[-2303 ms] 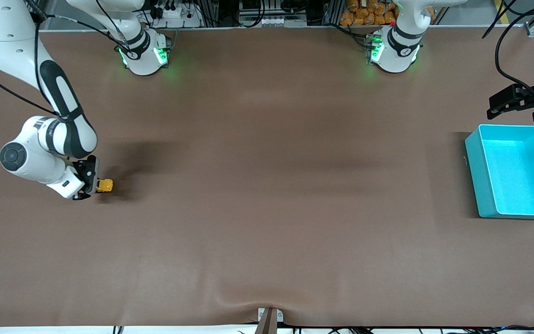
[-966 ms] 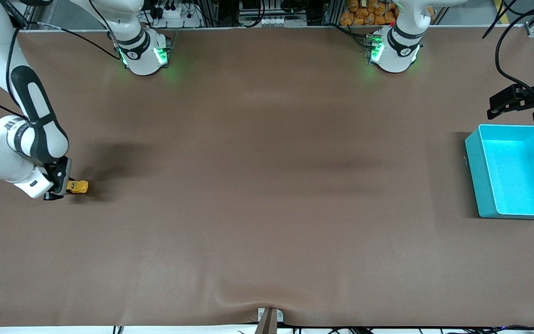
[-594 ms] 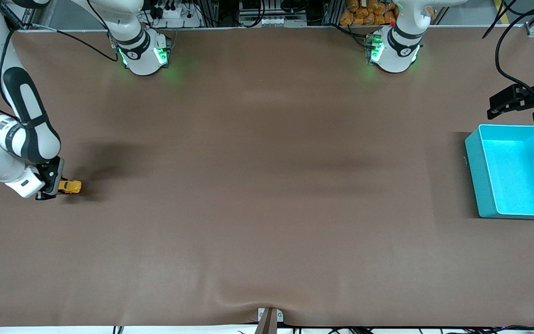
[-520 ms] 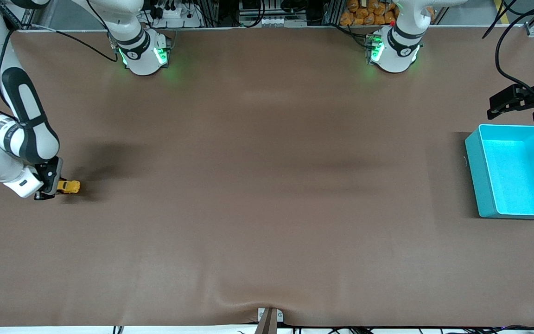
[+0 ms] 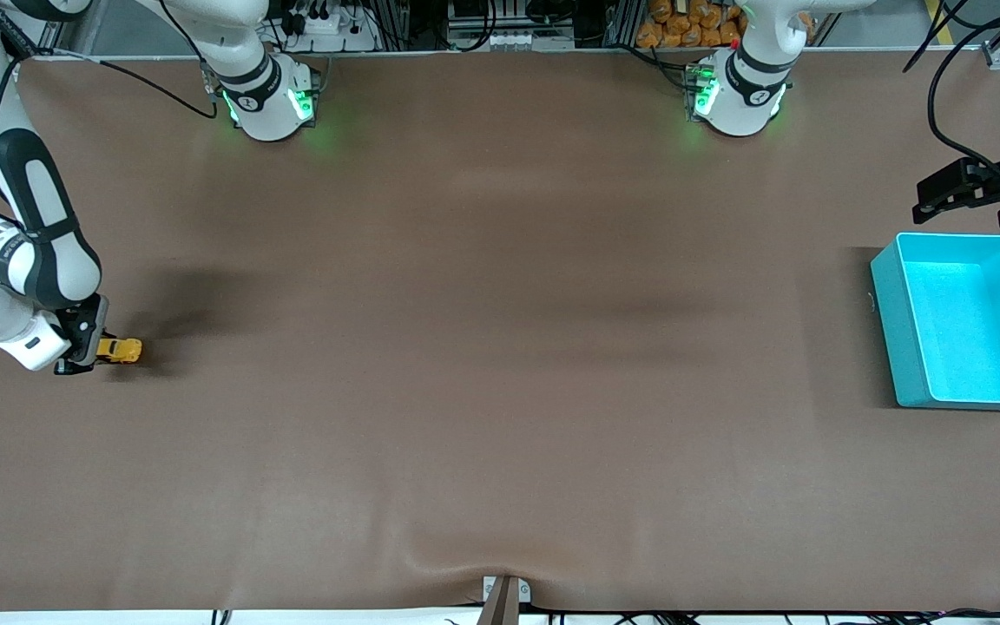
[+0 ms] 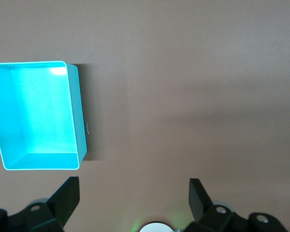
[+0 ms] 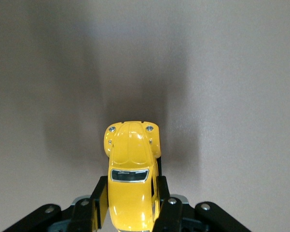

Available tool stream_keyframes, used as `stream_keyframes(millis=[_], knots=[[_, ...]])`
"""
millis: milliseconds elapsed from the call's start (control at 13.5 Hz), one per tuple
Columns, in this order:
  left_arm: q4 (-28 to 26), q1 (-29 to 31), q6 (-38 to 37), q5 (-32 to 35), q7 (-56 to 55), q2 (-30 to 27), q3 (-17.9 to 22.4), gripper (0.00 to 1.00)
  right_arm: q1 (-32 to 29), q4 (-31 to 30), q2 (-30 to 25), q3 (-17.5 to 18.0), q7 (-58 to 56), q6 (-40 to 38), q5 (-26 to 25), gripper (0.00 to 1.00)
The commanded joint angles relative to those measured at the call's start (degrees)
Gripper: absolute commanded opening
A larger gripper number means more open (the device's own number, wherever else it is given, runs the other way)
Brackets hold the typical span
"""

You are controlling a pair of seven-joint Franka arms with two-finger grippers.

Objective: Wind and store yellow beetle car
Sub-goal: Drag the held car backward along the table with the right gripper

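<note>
The yellow beetle car (image 5: 121, 349) sits low on the brown table at the right arm's end. My right gripper (image 5: 94, 351) is shut on it. In the right wrist view the car (image 7: 131, 174) lies between the black fingers (image 7: 97, 203), which clamp its sides, its nose pointing away from the wrist. My left gripper (image 5: 969, 195) hangs open and empty, up in the air at the left arm's end, just past the teal bin's rim. In the left wrist view its gripper (image 6: 133, 195) has its jaws wide apart over bare table.
A teal bin (image 5: 891, 321) stands open and empty at the left arm's end of the table; it also shows in the left wrist view (image 6: 79, 125). A small bracket (image 5: 504, 595) sits at the table's front edge.
My right gripper has dragged the yellow car along the table toward the right arm's end, away from the bin. The left arm has not moved.
</note>
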Motion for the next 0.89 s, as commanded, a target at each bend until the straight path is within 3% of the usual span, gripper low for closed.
stream_keyframes(millis=[0, 817], knots=[[-0.80, -0.05, 0.48, 0.83, -0.17, -1.07, -0.18, 1.00, -2.03, 2.18, 2.94, 0.65, -2.22, 0.99, 0.22, 0.33], [-0.89, -0.41, 0.48, 0.83, -0.18, -0.89, -0.18, 1.00, -3.35, 3.41, 3.55, 0.65, -2.13, 0.90, 0.75, 0.35]])
